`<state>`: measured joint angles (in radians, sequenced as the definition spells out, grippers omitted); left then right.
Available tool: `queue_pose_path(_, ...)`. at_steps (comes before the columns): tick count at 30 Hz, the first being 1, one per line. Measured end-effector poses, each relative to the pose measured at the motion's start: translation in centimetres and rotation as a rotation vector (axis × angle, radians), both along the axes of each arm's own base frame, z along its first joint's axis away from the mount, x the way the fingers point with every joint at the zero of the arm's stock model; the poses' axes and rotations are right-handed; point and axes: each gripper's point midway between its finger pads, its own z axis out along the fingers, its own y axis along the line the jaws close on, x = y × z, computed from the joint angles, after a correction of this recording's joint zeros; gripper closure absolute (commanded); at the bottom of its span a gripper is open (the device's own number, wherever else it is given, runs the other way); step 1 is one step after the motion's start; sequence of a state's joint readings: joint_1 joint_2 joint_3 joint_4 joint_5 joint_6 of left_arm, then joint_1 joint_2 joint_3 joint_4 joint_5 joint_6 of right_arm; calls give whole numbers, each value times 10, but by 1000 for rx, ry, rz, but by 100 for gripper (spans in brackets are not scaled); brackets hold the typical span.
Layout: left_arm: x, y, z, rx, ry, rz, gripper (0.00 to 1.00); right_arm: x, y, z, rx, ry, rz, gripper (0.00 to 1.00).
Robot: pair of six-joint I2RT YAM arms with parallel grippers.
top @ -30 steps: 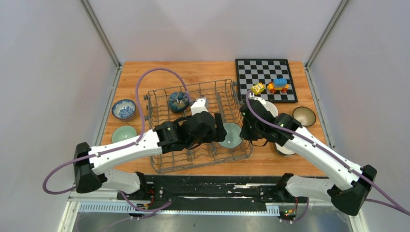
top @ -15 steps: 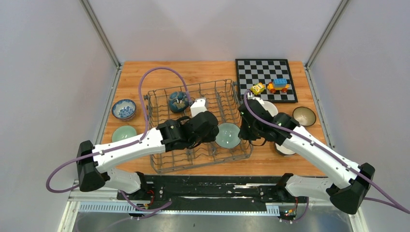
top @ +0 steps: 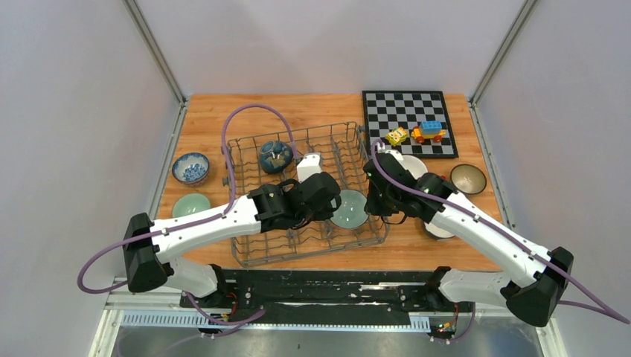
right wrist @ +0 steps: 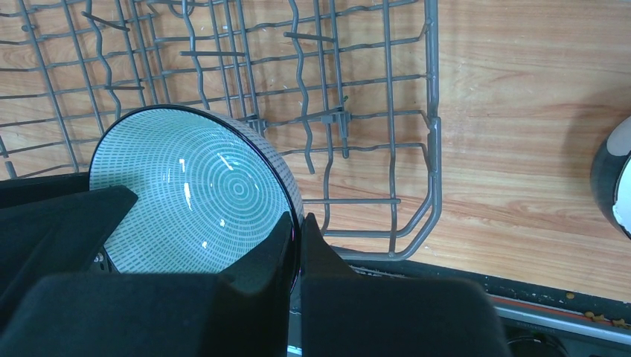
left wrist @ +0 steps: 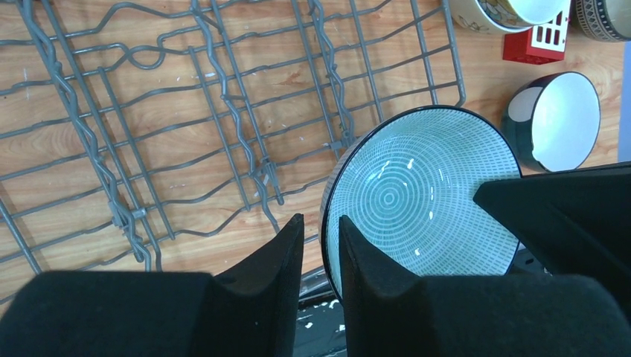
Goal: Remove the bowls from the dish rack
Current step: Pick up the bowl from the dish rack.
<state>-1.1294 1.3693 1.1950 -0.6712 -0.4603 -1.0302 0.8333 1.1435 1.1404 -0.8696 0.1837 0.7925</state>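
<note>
A teal bowl with a ring pattern (top: 348, 210) hangs tilted over the right end of the grey wire dish rack (top: 298, 242). My right gripper (right wrist: 298, 219) is shut on its rim, one finger inside the bowl (right wrist: 190, 193). My left gripper (left wrist: 321, 225) straddles the opposite rim of the same bowl (left wrist: 424, 193), narrowed onto it with one finger inside. A dark teal bowl (top: 274, 156) still stands in the rack's back left. In the top view the left gripper (top: 333, 202) and the right gripper (top: 369, 201) face each other across the bowl.
On the table left of the rack sit a blue-and-white bowl (top: 190, 168) and a pale green bowl (top: 190, 205). Right of it are a white bowl (top: 413, 165), a brown bowl (top: 468, 178) and a dark bowl with a white inside (left wrist: 554, 120). The chessboard (top: 408, 111) carries toy blocks (top: 429, 132).
My left gripper was already at the teal bowl and its jaws have closed from wide apart onto the rim. The right arm has shifted slightly, still holding the bowl.
</note>
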Motion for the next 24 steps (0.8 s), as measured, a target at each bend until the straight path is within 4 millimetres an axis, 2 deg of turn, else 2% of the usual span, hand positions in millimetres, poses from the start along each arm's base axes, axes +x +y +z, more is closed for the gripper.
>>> queue_pose_path(4, 0, 0, -3, 11, 5, -2, 84, 0, 1, 0, 0, -1, 4, 100)
queue_pose_path(8, -1, 0, -4, 11, 8, -8, 87, 0, 2, 0, 2, -2, 5, 100)
queue_pose_path(12, -1, -1, -4, 11, 10, -11, 100, -1, 3, -1, 0, -1, 9, 100)
queue_pose_path(18, -1, -2, -3, 8, 9, -15, 100, 0, 4, 0, 0, -3, 10, 99)
queue_pose_path(24, 0, -2, -3, 11, 4, -27, 100, 0, 6, 2, 13, -13, 22, 67)
